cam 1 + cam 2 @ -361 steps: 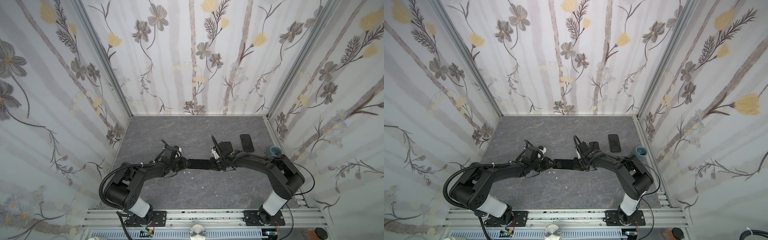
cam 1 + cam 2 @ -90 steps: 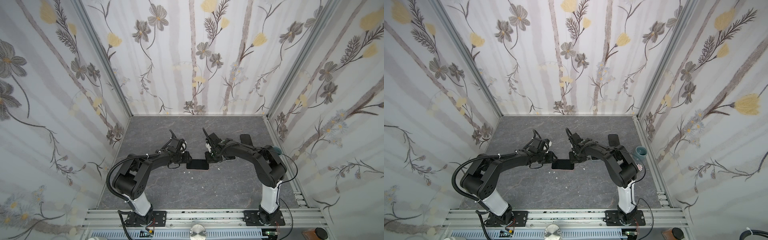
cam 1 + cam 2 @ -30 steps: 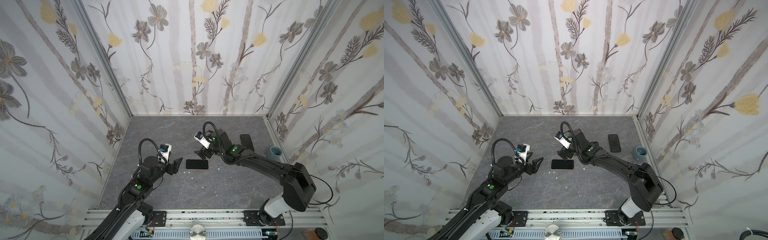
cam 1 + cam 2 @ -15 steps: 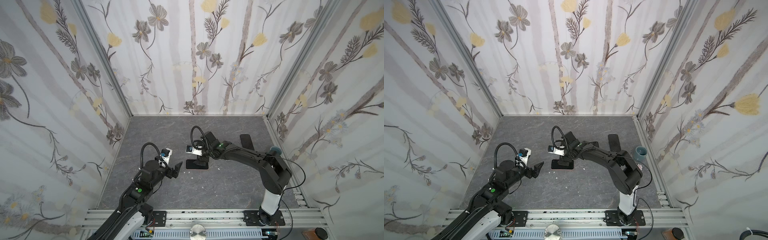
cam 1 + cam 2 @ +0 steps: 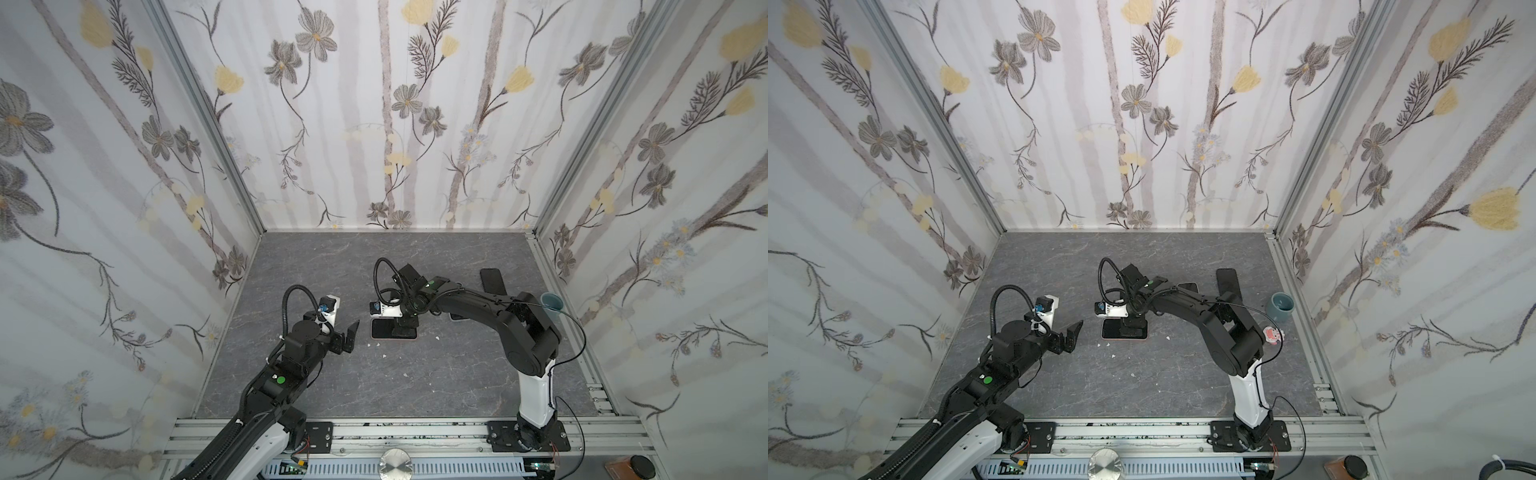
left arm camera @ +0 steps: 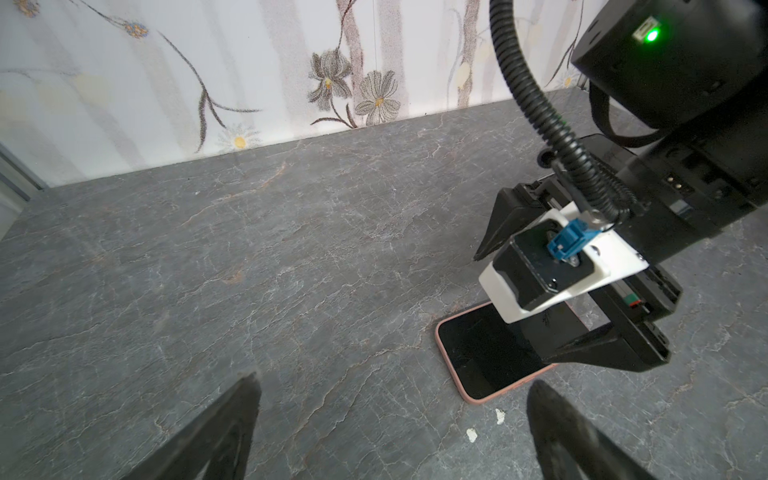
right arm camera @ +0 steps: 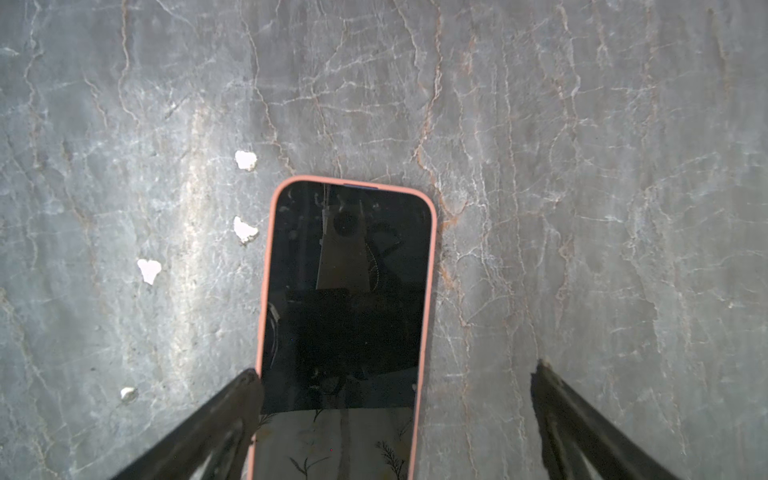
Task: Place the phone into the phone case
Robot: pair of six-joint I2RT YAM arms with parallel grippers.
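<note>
Grey tabletop point(image 5: 332, 257) bears phone point(image 7: 345, 311) in pink case point(image 7: 432, 249); left hand point(image 6: 392, 381), right hand point(image 7: 395, 370) both spread.

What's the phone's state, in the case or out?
In. In the right wrist view the pink case wraps the phone along every visible edge of its black screen. Both lie flat on the table.

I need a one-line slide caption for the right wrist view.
Open right gripper over the phone, seated screen-up in its pink case on the grey table.
</note>
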